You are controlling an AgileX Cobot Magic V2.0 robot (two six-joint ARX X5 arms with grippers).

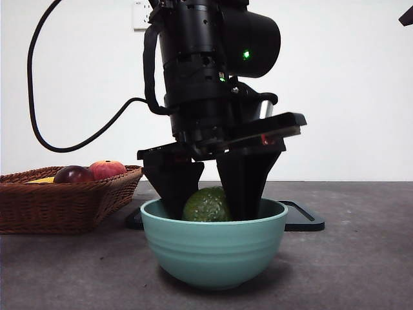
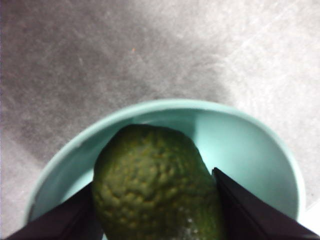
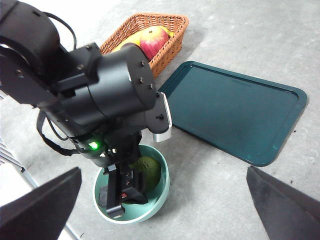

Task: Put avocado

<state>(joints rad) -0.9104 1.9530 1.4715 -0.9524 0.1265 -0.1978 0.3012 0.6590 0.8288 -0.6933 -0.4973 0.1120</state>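
The dark green avocado sits low inside the teal bowl at the middle of the table. My left gripper reaches down into the bowl, with one black jaw pressed on each side of the avocado. The bowl's rim shows around it in the left wrist view. The right wrist view shows the left arm over the bowl and the avocado from high up. My right gripper is open and empty, high above the table; it shows as a black tip in the front view.
A wicker basket stands left of the bowl, with a dark maroon fruit and a red-orange fruit in it. A dark green tray lies flat behind the bowl, to the right. The basket is beside the tray.
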